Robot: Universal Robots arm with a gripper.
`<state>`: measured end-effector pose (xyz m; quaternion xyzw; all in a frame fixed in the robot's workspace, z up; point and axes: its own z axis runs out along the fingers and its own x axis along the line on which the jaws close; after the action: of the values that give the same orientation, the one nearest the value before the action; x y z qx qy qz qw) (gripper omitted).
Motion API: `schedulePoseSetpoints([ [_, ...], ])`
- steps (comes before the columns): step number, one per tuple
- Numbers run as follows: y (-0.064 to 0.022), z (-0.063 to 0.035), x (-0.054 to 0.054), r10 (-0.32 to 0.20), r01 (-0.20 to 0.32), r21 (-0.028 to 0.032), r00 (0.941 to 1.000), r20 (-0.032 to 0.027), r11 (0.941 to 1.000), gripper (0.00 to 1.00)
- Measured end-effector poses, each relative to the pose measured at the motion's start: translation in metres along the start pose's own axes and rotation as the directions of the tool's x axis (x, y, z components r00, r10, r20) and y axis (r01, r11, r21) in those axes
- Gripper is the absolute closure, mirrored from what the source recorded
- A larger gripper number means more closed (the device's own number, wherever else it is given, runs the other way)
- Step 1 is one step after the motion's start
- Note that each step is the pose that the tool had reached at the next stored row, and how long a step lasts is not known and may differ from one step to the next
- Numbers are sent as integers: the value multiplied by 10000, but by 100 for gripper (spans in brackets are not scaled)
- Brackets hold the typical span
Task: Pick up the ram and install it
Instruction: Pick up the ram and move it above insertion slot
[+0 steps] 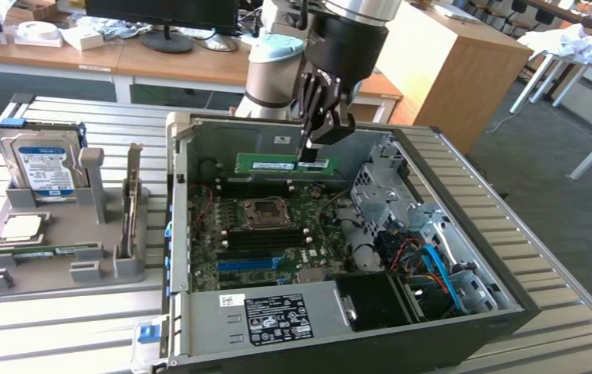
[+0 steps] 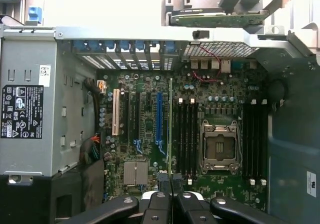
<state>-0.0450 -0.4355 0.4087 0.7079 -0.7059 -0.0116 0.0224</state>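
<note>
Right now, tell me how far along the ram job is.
Done: the ram is picked up, clamped in the shut gripper. In hand: it hangs above the motherboard inside the open computer case, seemingly clear of the board. Left: seating it; the black memory slots beside the processor socket look empty.

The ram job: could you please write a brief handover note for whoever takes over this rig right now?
Pincer: shut on the long, thin green circuit-board ram stick.
Ram: held in the air inside the open grey computer case, above the green motherboard, near the black memory slots.
Done: ram picked up.
Left: it is not yet seated in a slot.
</note>
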Motion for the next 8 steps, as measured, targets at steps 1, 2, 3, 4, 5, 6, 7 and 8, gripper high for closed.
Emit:
schedulePoseSetpoints([
  [1,1,1,-11,5,-5,1,10000,2,10000,89],
  [2,1,1,-24,6,-6,1,10000,0,10000,89],
  [3,0,2,-36,6,-6,3,10000,1,10000,89],
  [4,0,3,-49,8,-8,5,10000,1,10000,89],
  [5,0,4,-62,10,-10,7,10000,2,10000,89],
  [6,0,5,-74,12,-12,8,10000,1,10000,89],
  [7,0,5,-88,13,-13,9,10000,1,10000,89],
  [8,0,7,-102,15,-15,11,10000,1,10000,89],
])
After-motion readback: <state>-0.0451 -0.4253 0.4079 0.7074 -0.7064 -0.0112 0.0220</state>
